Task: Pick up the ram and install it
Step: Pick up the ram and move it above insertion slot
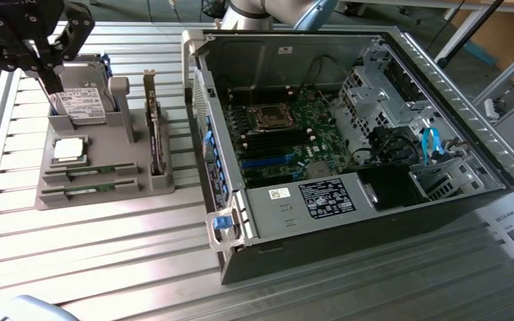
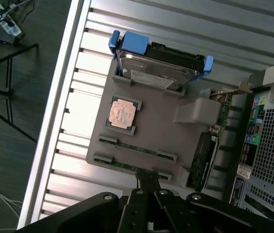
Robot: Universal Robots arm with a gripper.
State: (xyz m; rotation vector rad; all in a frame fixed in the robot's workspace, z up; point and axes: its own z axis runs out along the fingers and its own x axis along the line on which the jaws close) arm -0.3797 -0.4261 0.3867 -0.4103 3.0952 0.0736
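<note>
The exterior view looks steeply down across the open computer case (image 1: 373,241) and the grey parts holder (image 1: 96,190). The wrist view faces down, close over the same holder (image 2: 161,131).

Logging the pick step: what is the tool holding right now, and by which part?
Nothing. The tool is shut and empty; both ram sticks lie in the grey holder.

Two ram sticks (image 1: 92,172) (image 1: 90,188), one CPU (image 1: 67,150), one hard drive (image 1: 83,103), one expansion card (image 1: 156,137)

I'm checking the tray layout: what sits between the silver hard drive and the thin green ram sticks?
The square silver CPU chip, in its recess on the grey tray, between hard drive and ram sticks; both views show it.
</note>
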